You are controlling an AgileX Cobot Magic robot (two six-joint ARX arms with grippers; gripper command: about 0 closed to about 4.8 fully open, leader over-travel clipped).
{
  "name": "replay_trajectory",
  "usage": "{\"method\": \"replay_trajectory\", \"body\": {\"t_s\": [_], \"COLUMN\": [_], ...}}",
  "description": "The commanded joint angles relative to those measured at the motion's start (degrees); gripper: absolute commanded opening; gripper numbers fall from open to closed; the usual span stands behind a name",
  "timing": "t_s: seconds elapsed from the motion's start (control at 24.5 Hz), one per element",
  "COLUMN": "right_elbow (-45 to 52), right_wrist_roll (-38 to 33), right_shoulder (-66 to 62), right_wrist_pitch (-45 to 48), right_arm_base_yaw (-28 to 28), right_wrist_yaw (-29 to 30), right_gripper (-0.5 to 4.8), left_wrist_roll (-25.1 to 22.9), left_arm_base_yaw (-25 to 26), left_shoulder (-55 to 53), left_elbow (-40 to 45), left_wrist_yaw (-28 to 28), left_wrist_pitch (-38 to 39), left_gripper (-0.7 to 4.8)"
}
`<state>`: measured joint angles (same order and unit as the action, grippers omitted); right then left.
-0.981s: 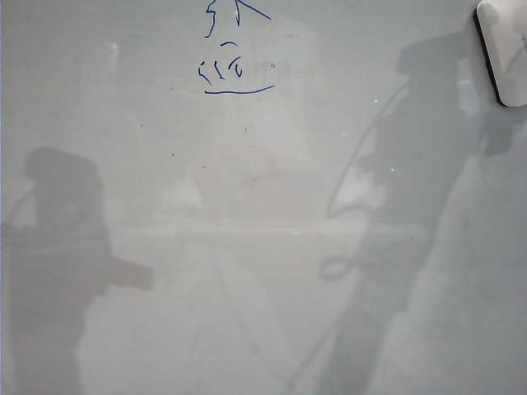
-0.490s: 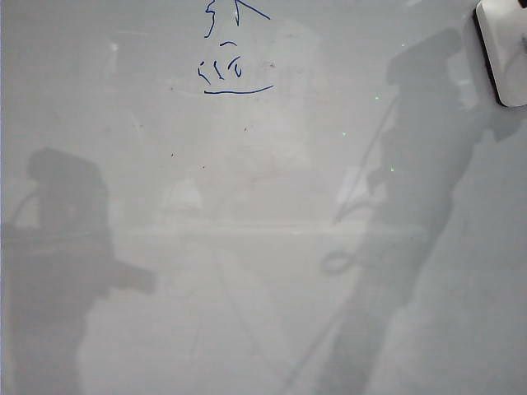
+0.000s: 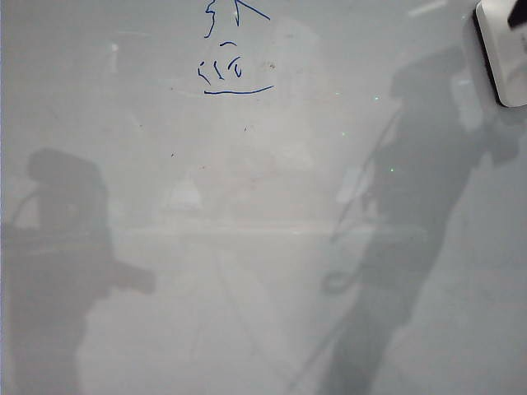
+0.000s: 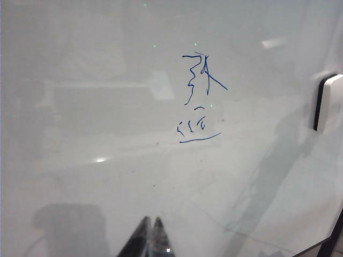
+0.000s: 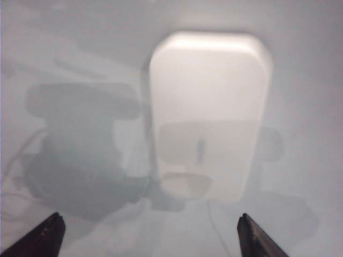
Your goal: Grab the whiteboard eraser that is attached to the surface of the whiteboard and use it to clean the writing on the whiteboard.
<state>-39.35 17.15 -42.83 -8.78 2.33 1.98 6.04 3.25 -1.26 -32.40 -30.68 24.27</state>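
The whiteboard (image 3: 263,247) fills the exterior view. The dark-blue writing (image 3: 235,58) sits at its top middle, with an underline stroke below the squiggles. The white whiteboard eraser (image 3: 502,58) with a black felt edge clings to the board at the top right corner. The left wrist view shows the writing (image 4: 201,101), the eraser (image 4: 330,101) far off to one side, and my left gripper (image 4: 151,222) shut and empty over bare board. In the right wrist view my right gripper (image 5: 150,222) stands wide open, with the eraser (image 5: 209,112) just ahead of its fingertips (image 5: 247,225) and not between them.
Soft grey shadows of both arms lie on the board at lower left (image 3: 66,247) and right (image 3: 412,206). A dark board edge (image 4: 321,247) shows at one corner of the left wrist view. Tiny dark specks dot the board's middle.
The right arm's shadow has shifted slightly down, and a dark tip now shows over the eraser's top corner. The left arm's shadow has stayed put.
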Motion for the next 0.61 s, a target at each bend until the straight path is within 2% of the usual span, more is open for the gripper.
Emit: {"method": "replay_trajectory", "body": {"t_s": [0.04, 0.25, 0.61], "right_elbow": [4.61, 9.81, 9.84], "right_wrist_roll": [-0.20, 1.57, 2.91], "right_shoulder": [1.51, 1.36, -5.46], "right_wrist_pitch": [8.81, 22.27, 28.09], "right_arm_base_yaw": [1.05, 2.86, 2.82], "right_wrist_yaw": [-1.92, -8.92, -8.59], "right_gripper": [4.32, 4.32, 4.32], "left_wrist_roll": [-0.04, -0.04, -0.04], "left_arm_base_yaw": [0.02, 0.04, 0.02], "left_shoulder": [-0.04, -0.07, -0.07], "left_elbow": [-0.42, -0.37, -0.37], "left_wrist_yaw": [0.00, 0.00, 0.00], "left_wrist_pitch": [-0.76, -0.76, -0.76], "left_gripper": [-0.05, -0.05, -0.05]}}
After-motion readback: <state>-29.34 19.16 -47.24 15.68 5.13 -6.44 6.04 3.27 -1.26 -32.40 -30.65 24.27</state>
